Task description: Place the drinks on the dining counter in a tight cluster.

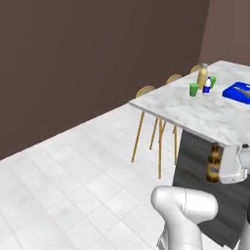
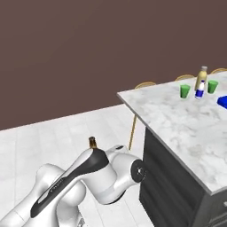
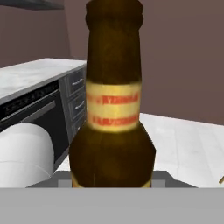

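My gripper (image 1: 222,170) is shut on the slim brown beer bottle (image 1: 214,163), which hangs upright below the overhanging edge of the dining counter (image 1: 180,113), in front of its dark side. In the hand view the beer bottle (image 3: 113,109) with its tan and red label stands close up. Its neck (image 2: 92,142) pokes up behind my arm in the right base view. On the far part of the dining counter (image 2: 177,122) stand the yellow juice bottle (image 1: 202,75) (image 2: 202,78) and the small water bottle (image 1: 207,86) (image 2: 200,90), close together.
Two green cups (image 1: 194,90) (image 1: 212,80) flank the two bottles, and a blue cutting board lies to their right. Tan bar stools (image 1: 145,93) stand along the counter's far side. A marble wall counter over dark drawers (image 3: 39,98) appears in the hand view. White floor spreads to the left.
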